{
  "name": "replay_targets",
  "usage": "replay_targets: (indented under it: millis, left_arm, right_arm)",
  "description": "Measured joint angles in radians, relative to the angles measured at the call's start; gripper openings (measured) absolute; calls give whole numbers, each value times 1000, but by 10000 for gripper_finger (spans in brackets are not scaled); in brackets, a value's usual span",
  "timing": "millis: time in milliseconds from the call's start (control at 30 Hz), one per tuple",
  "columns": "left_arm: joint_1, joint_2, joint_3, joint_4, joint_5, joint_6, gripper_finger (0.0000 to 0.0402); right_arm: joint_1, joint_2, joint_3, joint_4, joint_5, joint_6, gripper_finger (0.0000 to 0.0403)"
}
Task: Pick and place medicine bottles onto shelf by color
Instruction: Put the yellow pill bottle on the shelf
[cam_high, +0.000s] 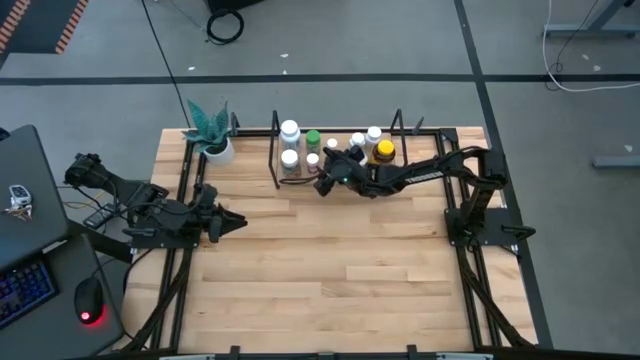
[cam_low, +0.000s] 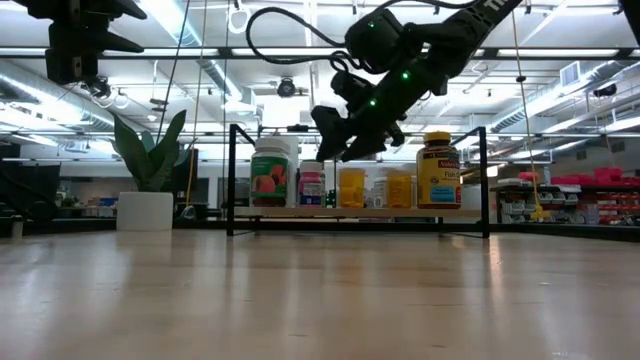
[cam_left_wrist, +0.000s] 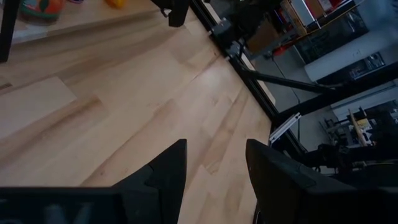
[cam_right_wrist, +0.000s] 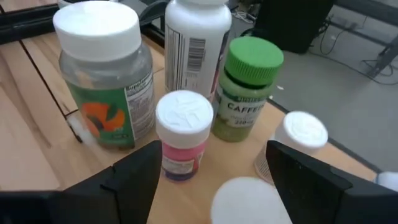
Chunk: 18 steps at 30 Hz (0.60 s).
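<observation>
Medicine bottles (cam_high: 335, 150) clustered on the shelf (cam_low: 358, 212) at the worktop's (cam_high: 330, 270) far edge, beside a potted plant (cam_high: 212, 135). Closest to the right wrist camera: a clear bottle with wide white cap and green-orange label (cam_right_wrist: 106, 81), a tall white bottle with barcode (cam_right_wrist: 196, 37), a green-capped bottle (cam_right_wrist: 247, 87), a small pink-labelled white-capped bottle (cam_right_wrist: 183, 134). At the right end, a dark amber bottle with yellow cap (cam_low: 437, 170). Right gripper (cam_high: 328, 178) poised above the bottles, jaws spread, gripping nothing. Left gripper (cam_high: 232, 222) high over bare worktop near the left edge, jaws parted.
</observation>
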Motion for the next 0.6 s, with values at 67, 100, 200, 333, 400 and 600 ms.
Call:
replay_targets:
  millis: [67, 100, 200, 333, 400, 600]
  left_arm:
    - [0, 0, 0, 1, 3, 0, 172]
    - [0, 0, 0, 1, 3, -4, 172]
    - [0, 0, 0, 1, 3, -7, 172]
    - [0, 0, 0, 1, 4, -8, 172]
    - [0, 0, 0, 1, 4, -8, 172]
    - [0, 0, 0, 0, 4, -3, 172]
  right_arm:
    - [-2, 0, 7, -1, 0, -15, 295]
    - [-2, 0, 11, -1, 0, -26, 295]
    - [3, -3, 29, -2, 0, -78, 295]
    - [32, -4, 60, -7, -45, -131, 292]
    - [50, -4, 74, -15, -85, -127, 289]
    - [93, -4, 79, -153, -132, -3, 271]
